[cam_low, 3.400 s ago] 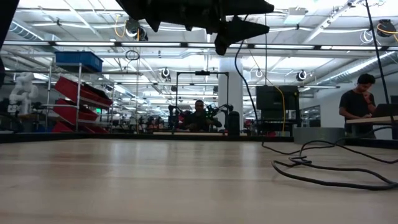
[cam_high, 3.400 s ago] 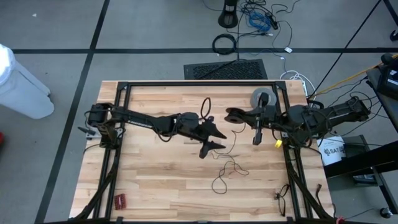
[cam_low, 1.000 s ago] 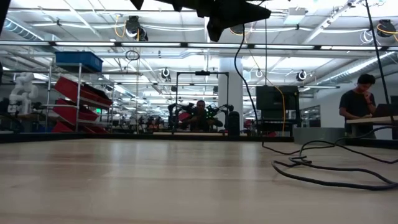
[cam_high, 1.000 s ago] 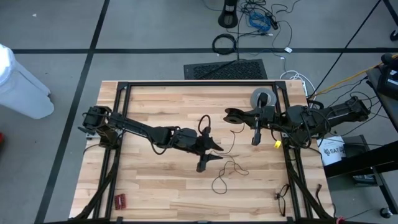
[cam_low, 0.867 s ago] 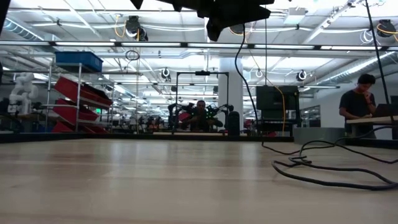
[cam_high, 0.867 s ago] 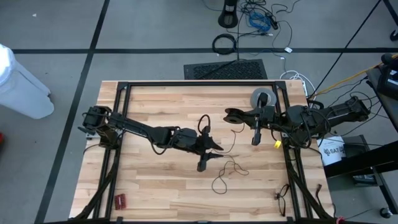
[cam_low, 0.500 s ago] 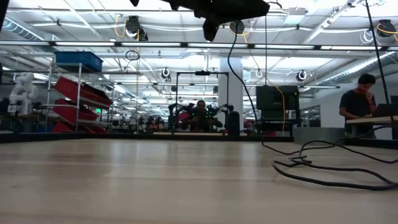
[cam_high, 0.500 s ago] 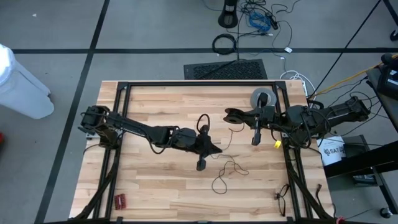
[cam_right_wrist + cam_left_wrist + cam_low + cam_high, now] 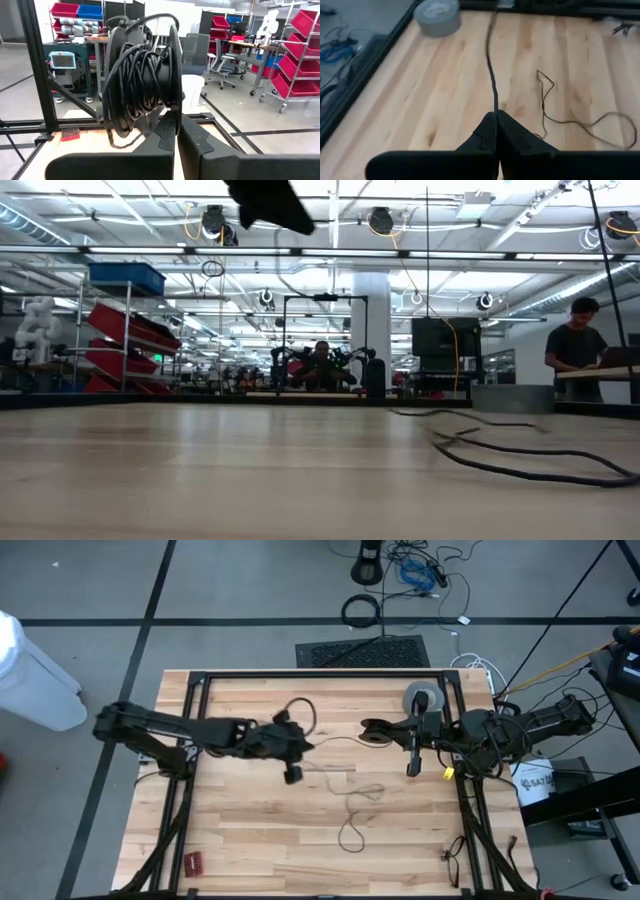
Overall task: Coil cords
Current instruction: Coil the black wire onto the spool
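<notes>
One thin cord (image 9: 492, 75) pinched in left gripper (image 9: 496, 116), stretching away across table (image 9: 445, 90)

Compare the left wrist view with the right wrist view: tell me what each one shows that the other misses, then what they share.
Only the left wrist view shows the grey tape roll at the table's far edge, and the thin black cord running in a loose curve from the shut left gripper, with slack loops lying on the wood.

Only the right wrist view shows cord already wound in a thick bundle just beyond the shut right gripper, with red bins and a chair in the room behind.

Both show their own two dark fingers pressed together.
</notes>
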{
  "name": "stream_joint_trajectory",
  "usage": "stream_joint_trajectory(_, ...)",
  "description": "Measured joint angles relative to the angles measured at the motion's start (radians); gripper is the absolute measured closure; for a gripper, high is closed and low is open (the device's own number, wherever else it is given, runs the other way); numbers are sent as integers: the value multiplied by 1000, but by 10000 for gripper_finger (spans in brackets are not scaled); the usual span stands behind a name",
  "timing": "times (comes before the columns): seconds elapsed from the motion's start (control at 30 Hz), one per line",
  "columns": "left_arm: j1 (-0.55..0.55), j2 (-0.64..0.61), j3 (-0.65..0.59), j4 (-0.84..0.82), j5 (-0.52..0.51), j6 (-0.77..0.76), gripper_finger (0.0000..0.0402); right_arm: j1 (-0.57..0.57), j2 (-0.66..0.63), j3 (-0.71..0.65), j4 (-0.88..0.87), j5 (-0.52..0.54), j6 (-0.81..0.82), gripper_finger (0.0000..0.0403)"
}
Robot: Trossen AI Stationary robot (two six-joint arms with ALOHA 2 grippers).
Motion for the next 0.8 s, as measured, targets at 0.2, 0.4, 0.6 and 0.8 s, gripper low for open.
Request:
stream_joint_trajectory(0.2, 3, -121, 0, -74, -1, -4, 399, -2, 4, 0, -24, -17, -18, 403)
stream_joint_trajectory(0.4, 7, -235, 0, -131, -2, -30, 399, -7, 28, 0, -25, -51, -54, 403)
stream_joint_trajectory(0.6, 10, -323, 0, -167, -2, -56, 400, -15, 56, 0, -16, -53, -96, 403)
stream_joint_trajectory(0.8, 10, -365, 0, -168, -1, -56, 400, -46, 101, 0, -3, -62, -104, 403)
